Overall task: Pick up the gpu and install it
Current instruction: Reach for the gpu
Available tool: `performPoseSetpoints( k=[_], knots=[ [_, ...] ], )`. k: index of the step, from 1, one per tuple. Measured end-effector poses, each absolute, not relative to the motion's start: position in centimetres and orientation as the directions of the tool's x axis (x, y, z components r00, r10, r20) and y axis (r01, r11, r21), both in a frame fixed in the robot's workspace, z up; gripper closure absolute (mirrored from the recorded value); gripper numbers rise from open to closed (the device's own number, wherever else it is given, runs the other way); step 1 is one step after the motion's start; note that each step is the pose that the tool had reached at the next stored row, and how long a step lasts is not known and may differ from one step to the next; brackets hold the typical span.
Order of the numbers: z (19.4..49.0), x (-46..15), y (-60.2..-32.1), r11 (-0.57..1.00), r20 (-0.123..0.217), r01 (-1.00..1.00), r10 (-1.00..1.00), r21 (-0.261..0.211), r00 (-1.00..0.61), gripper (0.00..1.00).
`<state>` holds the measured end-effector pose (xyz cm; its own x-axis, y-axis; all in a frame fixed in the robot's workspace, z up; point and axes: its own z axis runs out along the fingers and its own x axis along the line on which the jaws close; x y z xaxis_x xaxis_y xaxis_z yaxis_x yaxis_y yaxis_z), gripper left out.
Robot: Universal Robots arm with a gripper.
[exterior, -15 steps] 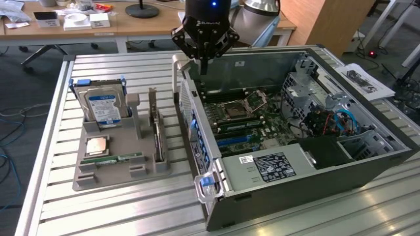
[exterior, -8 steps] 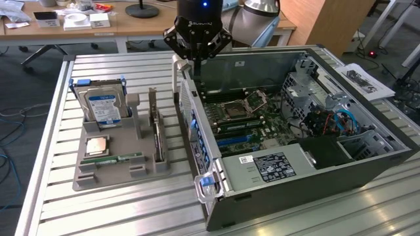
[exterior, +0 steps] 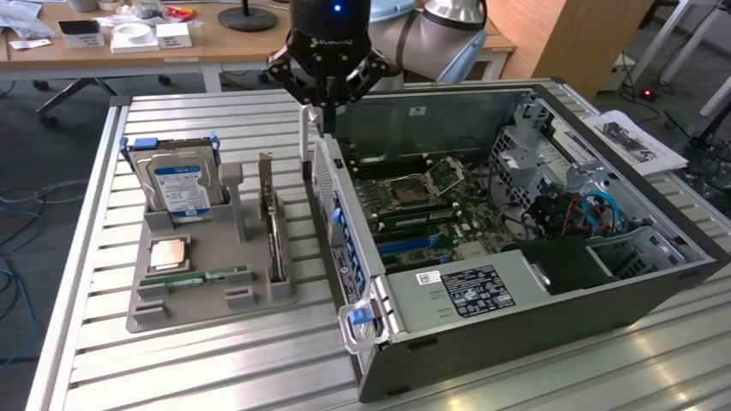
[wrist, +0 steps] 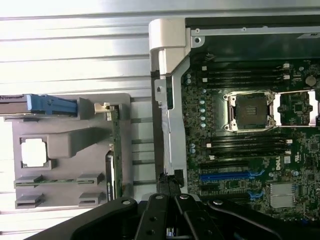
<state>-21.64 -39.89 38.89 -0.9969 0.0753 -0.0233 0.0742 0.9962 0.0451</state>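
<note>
The gpu [exterior: 274, 231] stands on edge in a slot of the grey holder [exterior: 188, 304], a thin dark card with its edge facing up. In the wrist view the gpu [wrist: 114, 150] runs along the holder's side nearest the computer. My gripper [exterior: 323, 106] hangs just above the open computer case's wall nearest the holder, apart from the card. Its fingers meet at the tips with nothing between them; the wrist view shows the gripper [wrist: 170, 179] over the case's edge. The motherboard [exterior: 417, 201] lies exposed, with blue slots [wrist: 230, 176].
A silver hard drive with a blue label [exterior: 180, 184] stands upright in the holder, with a processor chip [exterior: 169, 254] and a green memory stick [exterior: 208, 276] in front of it. The case's power supply [exterior: 474, 291] and drive cage [exterior: 549, 163] crowd its near side. Papers [exterior: 634, 141] lie beyond.
</note>
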Motion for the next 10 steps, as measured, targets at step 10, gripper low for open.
performPoseSetpoints(
  k=[10],
  knots=[
    [38.8, -24.3, -39.9, 0.996, -0.023, 0.074, 0.075, 0.045, -0.997, 0.89]
  ],
)
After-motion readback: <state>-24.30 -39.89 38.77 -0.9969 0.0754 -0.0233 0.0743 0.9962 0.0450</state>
